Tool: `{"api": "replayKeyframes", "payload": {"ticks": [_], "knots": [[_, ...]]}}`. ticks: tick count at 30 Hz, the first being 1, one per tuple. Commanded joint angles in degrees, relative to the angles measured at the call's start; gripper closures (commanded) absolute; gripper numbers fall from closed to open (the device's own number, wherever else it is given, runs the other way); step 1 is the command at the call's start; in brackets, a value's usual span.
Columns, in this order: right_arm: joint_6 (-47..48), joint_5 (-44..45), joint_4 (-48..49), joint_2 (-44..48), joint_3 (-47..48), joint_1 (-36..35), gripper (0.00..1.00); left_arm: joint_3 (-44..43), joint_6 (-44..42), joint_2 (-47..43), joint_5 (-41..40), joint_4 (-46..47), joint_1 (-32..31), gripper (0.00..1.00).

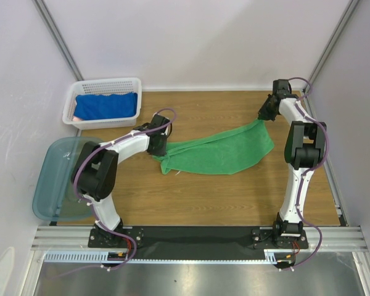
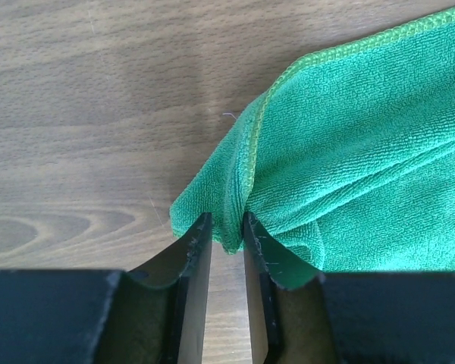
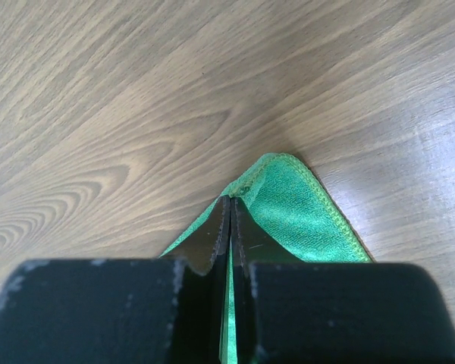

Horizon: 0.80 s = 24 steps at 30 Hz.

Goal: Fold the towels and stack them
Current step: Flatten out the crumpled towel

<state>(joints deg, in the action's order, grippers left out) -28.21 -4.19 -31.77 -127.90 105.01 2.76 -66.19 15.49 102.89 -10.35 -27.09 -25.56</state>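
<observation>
A bright green towel [image 1: 222, 151] lies stretched slantwise across the wooden table, partly folded along its length. My left gripper [image 1: 160, 148] is at its left end. In the left wrist view the gripper [image 2: 227, 224] is open by a narrow gap, and a bunched fold of the green towel [image 2: 364, 152] sits between the fingertips. My right gripper [image 1: 263, 117] holds the towel's far right corner just above the table. In the right wrist view it [image 3: 230, 201] is shut on that green corner [image 3: 296, 205]. A royal blue towel [image 1: 108, 105] lies in the basket.
A white perforated basket [image 1: 102, 82] stands at the table's back left corner. A translucent teal tub [image 1: 55, 179] hangs over the left edge, beside the left arm. Bare wood lies in front of the green towel.
</observation>
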Motion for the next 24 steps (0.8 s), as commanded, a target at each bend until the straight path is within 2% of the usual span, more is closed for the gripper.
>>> {"api": "replayKeyframes", "payload": {"ticks": [1,7,14,21,24], "knots": [[0.4,0.1,-0.4,-0.6,2.8,-0.2,1.00,-1.2,0.8,-0.3,-0.3,1.3,1.0,0.71],[0.3,0.1,-0.6,-1.0,3.0,-0.3,1.00,-0.5,1.6,-1.4,-0.9,1.6,2.4,0.73],[-0.1,0.1,-0.5,-1.4,2.8,-0.6,1.00,-0.5,1.3,-1.2,-1.8,2.5,3.0,0.87],[-0.2,0.3,-0.4,-1.6,2.9,-0.8,1.00,-1.0,1.0,-1.3,-3.0,2.4,3.4,0.86],[-0.3,0.3,-0.2,-1.6,3.0,-0.8,1.00,-0.9,0.6,-1.6,-3.2,2.5,3.9,0.81]]}}
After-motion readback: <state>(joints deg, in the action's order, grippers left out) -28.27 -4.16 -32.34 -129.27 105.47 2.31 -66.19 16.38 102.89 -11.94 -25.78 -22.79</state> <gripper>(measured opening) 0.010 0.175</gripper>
